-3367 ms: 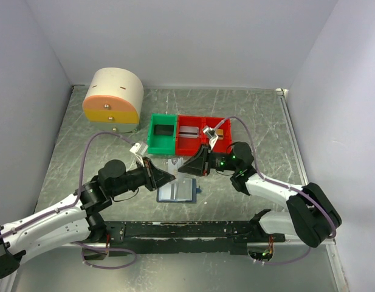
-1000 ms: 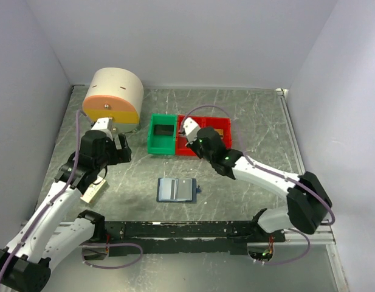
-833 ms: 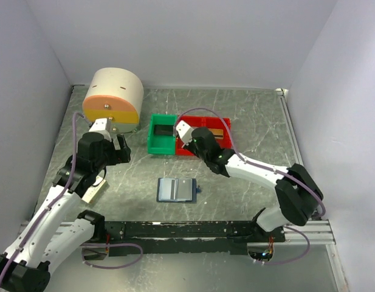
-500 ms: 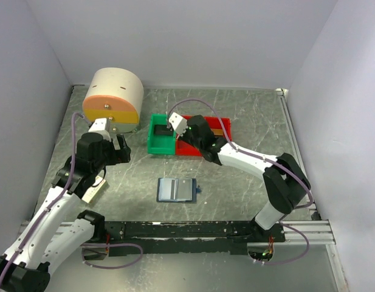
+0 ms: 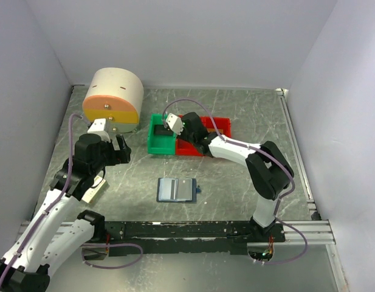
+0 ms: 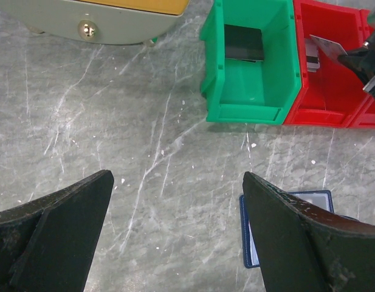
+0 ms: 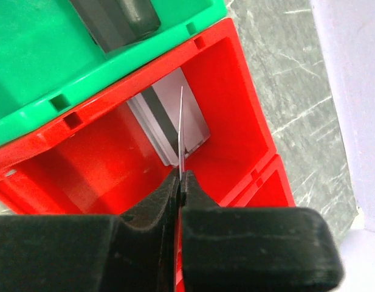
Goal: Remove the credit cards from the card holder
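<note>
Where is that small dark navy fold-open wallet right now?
In the top view the dark navy card holder lies open on the grey marble table, a little nearer the robot than the green plastic bin.

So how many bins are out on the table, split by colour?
green bin: 1
red bins: 2
total: 3

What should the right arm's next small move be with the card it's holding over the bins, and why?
Probably open the right pincer and let the credit card drop. The pincer is shut on the card's lower edge, the card stands upright over the red bin, and another card already lies in that bin.
</note>
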`<state>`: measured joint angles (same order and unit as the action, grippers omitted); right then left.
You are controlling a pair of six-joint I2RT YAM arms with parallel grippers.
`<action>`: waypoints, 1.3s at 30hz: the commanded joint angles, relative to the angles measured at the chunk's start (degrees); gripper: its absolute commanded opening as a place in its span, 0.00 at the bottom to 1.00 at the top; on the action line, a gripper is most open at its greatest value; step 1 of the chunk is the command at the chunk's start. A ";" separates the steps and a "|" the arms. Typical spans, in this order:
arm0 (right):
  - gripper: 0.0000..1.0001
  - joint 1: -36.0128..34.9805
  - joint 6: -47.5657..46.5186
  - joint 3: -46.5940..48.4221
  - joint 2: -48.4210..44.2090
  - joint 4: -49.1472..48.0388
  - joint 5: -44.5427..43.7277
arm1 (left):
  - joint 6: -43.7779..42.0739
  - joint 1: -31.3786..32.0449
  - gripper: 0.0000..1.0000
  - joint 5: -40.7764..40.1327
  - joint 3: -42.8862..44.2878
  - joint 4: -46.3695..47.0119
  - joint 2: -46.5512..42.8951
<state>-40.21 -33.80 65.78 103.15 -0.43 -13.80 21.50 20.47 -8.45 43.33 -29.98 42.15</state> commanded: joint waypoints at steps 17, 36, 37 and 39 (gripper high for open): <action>0.00 1.53 -8.45 8.78 11.91 -2.38 -6.22 | -0.75 -0.43 1.00 0.63 0.27 0.99 -0.10; 0.05 2.05 -6.95 6.80 14.45 -3.99 -2.11 | -3.13 -0.44 0.99 3.56 0.58 1.10 2.17; 0.08 2.05 -6.97 6.48 14.32 -4.23 -1.98 | -3.13 -0.43 0.99 3.67 0.59 1.15 2.21; 0.13 2.08 -7.14 5.83 13.62 -4.11 -0.80 | -3.20 -0.50 0.99 3.78 0.50 1.21 2.14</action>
<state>-38.52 -41.45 73.12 116.92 -3.86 -16.80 19.49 20.45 -6.52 43.33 -30.00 44.40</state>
